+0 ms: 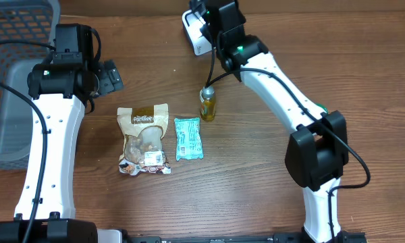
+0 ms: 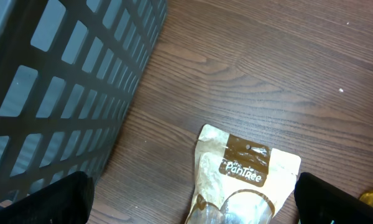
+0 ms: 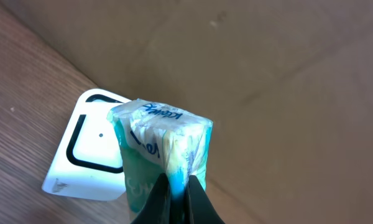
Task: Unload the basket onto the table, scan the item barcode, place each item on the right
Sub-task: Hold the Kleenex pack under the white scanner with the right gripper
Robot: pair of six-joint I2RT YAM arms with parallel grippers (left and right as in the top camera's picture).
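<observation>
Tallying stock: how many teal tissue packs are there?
2: a pack beside the snack bag, a second pack pinched in the right gripper by the scanner. More may be hidden.

table [image 1: 364, 81]: brown, dark streaked wood grain
basket [image 2: 62, 81]: grey, open square lattice
pouch [image 1: 144, 138]: cream and tan, brown band with white lettering
packet on the table [image 1: 188, 138]: teal with white print
held packet [image 3: 161, 149]: teal and white, blue lettering on top
scanner [image 3: 90, 152]: white, with a black rounded outline and a black dot
bottle [image 1: 207, 103]: yellow-green, silver-grey cap
left arm [image 1: 50, 148]: white shell, black joints
right arm [image 1: 283, 94]: white shell, black joints, small green light
</observation>
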